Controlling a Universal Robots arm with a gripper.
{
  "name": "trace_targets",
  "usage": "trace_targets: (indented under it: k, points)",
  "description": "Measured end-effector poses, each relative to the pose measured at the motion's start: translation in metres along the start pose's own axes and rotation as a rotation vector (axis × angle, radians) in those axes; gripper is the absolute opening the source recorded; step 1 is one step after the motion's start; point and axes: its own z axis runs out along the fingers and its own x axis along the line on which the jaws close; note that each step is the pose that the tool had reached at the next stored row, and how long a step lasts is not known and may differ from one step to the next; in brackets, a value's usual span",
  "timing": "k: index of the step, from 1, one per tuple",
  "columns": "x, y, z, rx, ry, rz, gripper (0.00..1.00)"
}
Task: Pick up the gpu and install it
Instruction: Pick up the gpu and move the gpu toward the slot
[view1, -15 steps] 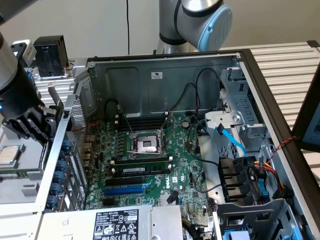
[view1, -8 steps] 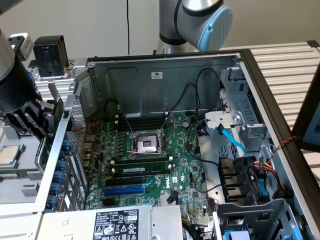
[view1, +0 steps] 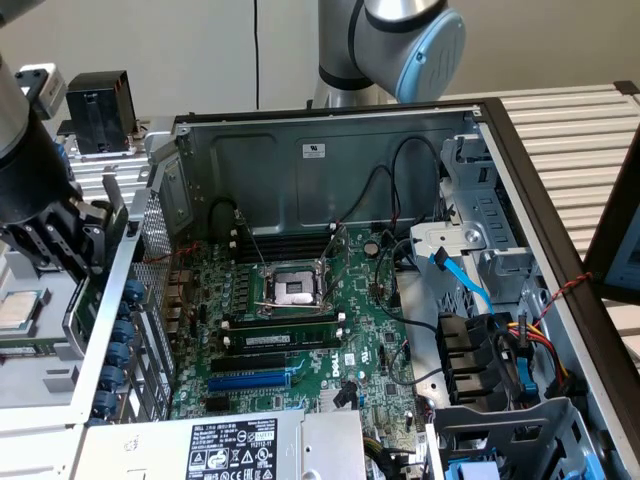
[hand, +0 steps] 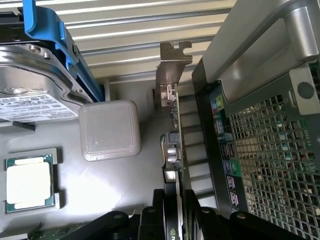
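The gpu (hand: 173, 95) shows edge-on in the wrist view, with its silver end bracket farthest from the camera and a thin green board edge behind it. My gripper (hand: 175, 222) is shut on it, a black finger (hand: 150, 220) on each side of the card. In the exterior view the gripper (view1: 78, 255) hangs at the exterior view's left, outside the open computer case (view1: 330, 125) and beside its perforated rear wall (view1: 150, 235). The card itself is hard to make out there.
Inside the case lies the green motherboard (view1: 370, 340) with the CPU socket (view1: 297, 290), memory sticks (view1: 280, 335) and a blue slot (view1: 250, 380). Under the gripper are a loose CPU (hand: 29, 182), a grey square block (hand: 110, 131) and a hard drive in a blue carrier (hand: 35, 95).
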Motion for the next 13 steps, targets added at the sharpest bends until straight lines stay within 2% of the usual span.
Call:
trace_targets:
  k: [2,4,9,13]
  points:
    - [0.0000,-0.0001,0.0003,0.0026,0.0061,0.010,0.29]
    - [0.0000,-0.0002,0.0006,0.0047,0.0088,0.022,0.29]
    - [-0.0003,-0.0003,0.0013,0.0103,0.0104,0.045,0.29]
    - [-0.0015,-0.0001,0.0015,0.0204,0.0111,0.054,0.27]
